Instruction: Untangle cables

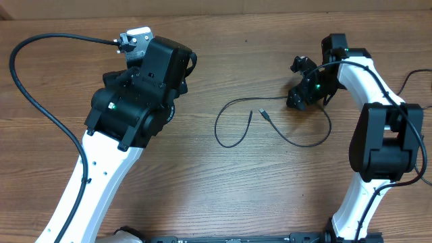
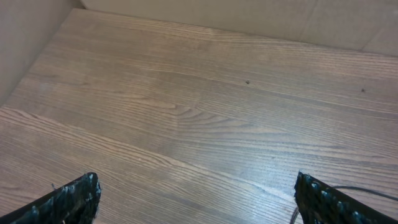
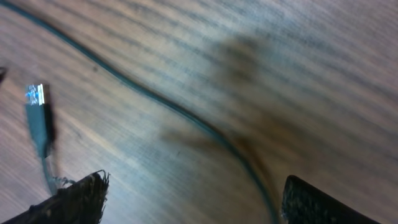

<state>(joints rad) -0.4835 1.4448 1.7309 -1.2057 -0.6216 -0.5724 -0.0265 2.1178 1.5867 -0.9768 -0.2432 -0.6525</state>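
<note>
Thin black cables [image 1: 233,108] lie in loose curves on the wooden table [image 1: 223,189], with two small plug ends [image 1: 262,112] close together at the middle. My right gripper [image 1: 295,82] is open just right of them, low over the table. In the right wrist view a cable [image 3: 186,118] runs diagonally between the open fingers [image 3: 193,193] and passes close to the right finger, with a plug [image 3: 38,112] at the left. My left gripper [image 1: 190,67] is open and empty [image 2: 196,186] over bare wood. A bit of cable [image 2: 364,190] shows by its right finger.
The left arm's body [image 1: 135,101] covers much of the table's left side. A thick black robot cable [image 1: 40,101] arcs at the far left. A beige wall [image 2: 249,15] borders the table's far edge. The right arm [image 1: 385,135] stands at the right.
</note>
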